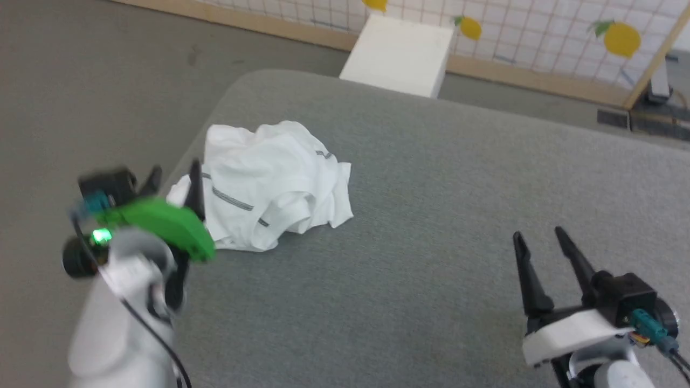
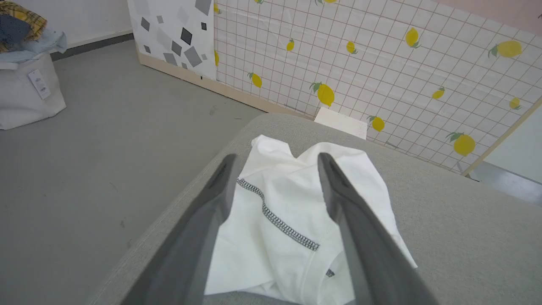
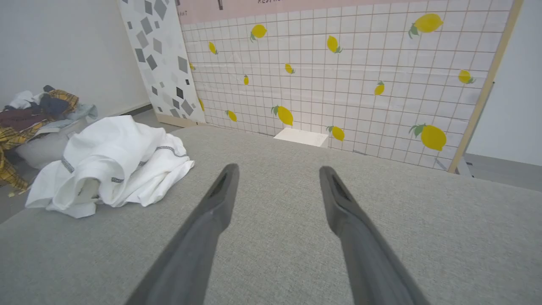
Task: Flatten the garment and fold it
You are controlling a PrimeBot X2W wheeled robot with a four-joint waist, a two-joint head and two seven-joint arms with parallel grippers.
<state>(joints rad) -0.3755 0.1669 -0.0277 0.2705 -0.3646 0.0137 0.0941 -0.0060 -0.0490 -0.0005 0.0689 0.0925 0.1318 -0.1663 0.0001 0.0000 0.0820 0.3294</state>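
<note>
The garment [image 1: 272, 183] is a white shirt with dark zigzag seams, lying crumpled near the left edge of the grey padded table [image 1: 431, 215]. My left gripper [image 1: 175, 175] moves open well above the table, still short of the heap. In the left wrist view its fingers frame the garment [image 2: 279, 212] and a dark seam, holding nothing. My right gripper [image 1: 539, 237] stands open over bare table at the lower right, far from the cloth. From the right wrist the garment [image 3: 110, 165] lies off to the left, with the right gripper [image 3: 277, 169] spread over grey fabric.
A rigid white box [image 1: 401, 54] stands beyond the table's far edge, against a lemon-patterned grid screen [image 2: 381, 63]. A white bag [image 2: 25, 89] heaped with clothes sits on the grey floor to the left. The table's left edge runs under my left gripper.
</note>
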